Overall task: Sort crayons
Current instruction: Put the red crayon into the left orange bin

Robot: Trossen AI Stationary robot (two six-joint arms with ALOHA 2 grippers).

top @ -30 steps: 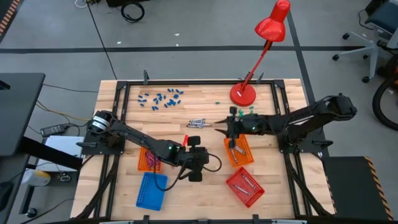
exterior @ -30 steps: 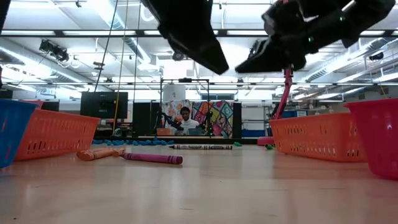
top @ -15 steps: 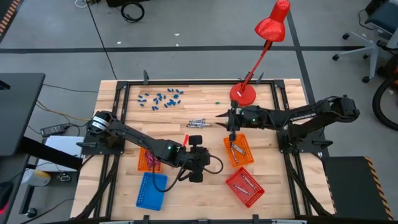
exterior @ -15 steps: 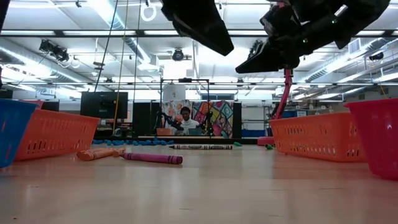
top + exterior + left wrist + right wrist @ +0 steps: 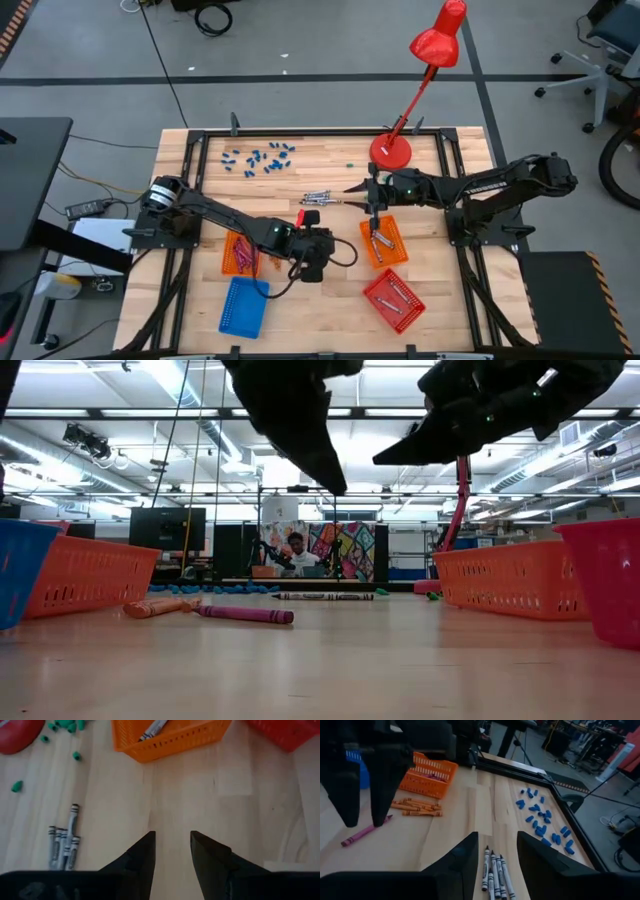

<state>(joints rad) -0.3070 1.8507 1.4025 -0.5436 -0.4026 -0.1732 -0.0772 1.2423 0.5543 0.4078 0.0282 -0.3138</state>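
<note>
Several grey crayons (image 5: 318,198) lie side by side at the table's middle; they also show in the right wrist view (image 5: 493,869) and the left wrist view (image 5: 63,848). A magenta crayon (image 5: 362,834) and several orange crayons (image 5: 417,807) lie on the wood near the left orange basket (image 5: 428,775). My right gripper (image 5: 351,187) hovers open and empty just right of the grey crayons (image 5: 497,845). My left gripper (image 5: 322,243) hangs open and empty above bare wood (image 5: 172,840), nearer the front edge.
A second orange basket (image 5: 384,241) and a red basket (image 5: 394,298) hold grey crayons at the right front. A blue basket (image 5: 243,305) stands at the left front. Blue caps (image 5: 260,157) lie at the far left, and a red lamp's base (image 5: 390,152) with green caps stands behind.
My right gripper has gone a little toward the table's far edge and now stands level with the grey crayons' right ends. My left gripper has shifted a little toward the table's far edge.
</note>
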